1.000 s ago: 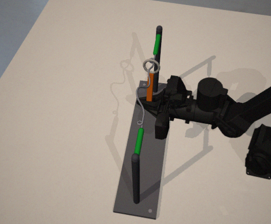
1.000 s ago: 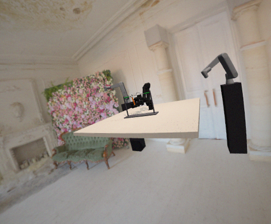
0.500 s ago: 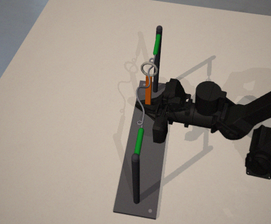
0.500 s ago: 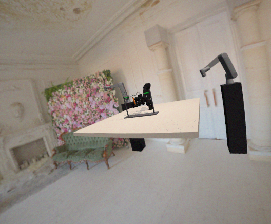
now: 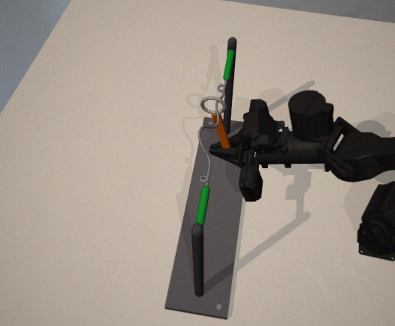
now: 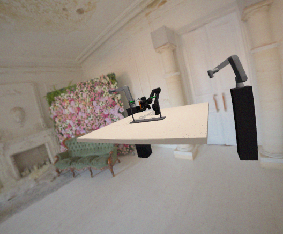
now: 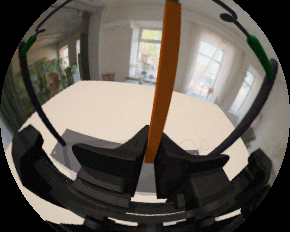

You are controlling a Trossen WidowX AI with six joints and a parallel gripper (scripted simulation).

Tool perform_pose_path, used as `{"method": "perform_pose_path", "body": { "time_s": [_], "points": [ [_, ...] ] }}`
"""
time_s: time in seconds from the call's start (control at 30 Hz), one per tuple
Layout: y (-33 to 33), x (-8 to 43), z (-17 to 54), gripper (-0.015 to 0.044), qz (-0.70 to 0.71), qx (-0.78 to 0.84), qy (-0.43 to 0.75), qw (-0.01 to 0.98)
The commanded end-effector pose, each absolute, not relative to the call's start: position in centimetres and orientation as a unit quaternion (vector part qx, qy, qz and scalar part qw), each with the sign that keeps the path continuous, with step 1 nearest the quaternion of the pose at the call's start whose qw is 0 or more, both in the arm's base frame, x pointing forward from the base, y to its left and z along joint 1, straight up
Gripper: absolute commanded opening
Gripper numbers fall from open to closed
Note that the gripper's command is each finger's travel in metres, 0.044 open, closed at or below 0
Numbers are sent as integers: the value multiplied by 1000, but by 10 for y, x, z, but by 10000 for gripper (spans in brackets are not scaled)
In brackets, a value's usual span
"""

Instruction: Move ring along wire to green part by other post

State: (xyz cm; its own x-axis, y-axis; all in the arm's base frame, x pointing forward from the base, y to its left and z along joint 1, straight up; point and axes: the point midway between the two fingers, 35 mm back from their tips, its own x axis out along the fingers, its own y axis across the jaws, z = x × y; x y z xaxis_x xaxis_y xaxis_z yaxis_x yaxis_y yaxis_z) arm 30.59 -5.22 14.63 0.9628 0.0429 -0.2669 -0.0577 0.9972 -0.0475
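Observation:
The ring (image 5: 202, 105) is around the thin grey wire (image 5: 209, 161), a little on the near side of the small wire loop by the far green part (image 5: 228, 64). The wire runs close to the ring's right side; whether they touch I cannot tell. The orange handle (image 5: 222, 132) (image 6: 140, 105) (image 7: 165, 80) slants down from the ring. My gripper (image 5: 225, 146) (image 7: 150, 129) is shut on its lower end, below and beside the wire. The near green part (image 5: 203, 205) is free of the ring. The ring is out of the wrist view.
The far post (image 5: 227, 105) and near post (image 5: 198, 262) stand on a dark base plate (image 5: 183, 277) (image 6: 149, 121). The wire has bends in its middle and another small loop (image 5: 203, 179) by the near green part. Grey arms stand on black pedestals beyond the table (image 6: 173, 129).

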Motion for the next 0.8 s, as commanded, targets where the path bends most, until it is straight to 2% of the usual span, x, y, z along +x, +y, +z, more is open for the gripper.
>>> {"method": "perform_pose_path", "body": {
  "time_s": [0.0, 0.3, 0.77],
  "points": [
    [-58, 298, 154, -150, 48, -67, 154, 985],
    [-67, 286, 157, -150, 87, -136, 194, 968],
    [-40, 276, 152, -150, 61, -70, 213, 973]
  ]
}}
